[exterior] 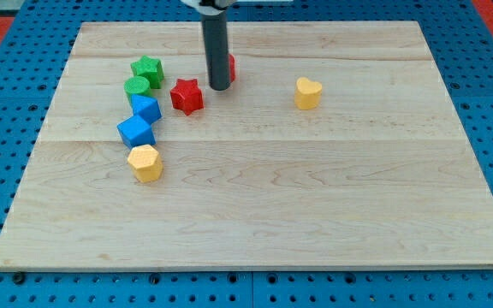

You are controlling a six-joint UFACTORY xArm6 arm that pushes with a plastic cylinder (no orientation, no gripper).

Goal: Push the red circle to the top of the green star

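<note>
Our bare tip (220, 86), gripping nothing, touches the red circle (230, 66), which sits just behind-right; the green star (146, 68) lies well to its left.

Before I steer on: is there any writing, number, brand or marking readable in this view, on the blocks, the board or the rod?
None: no text, number, brand or sign can be read in this view.
The wooden board shows only grain.
The green star, red star, yellow heart and the other blocks have plain faces.
The red circle is mostly hidden behind the rod; my tip is unmarked.
</note>
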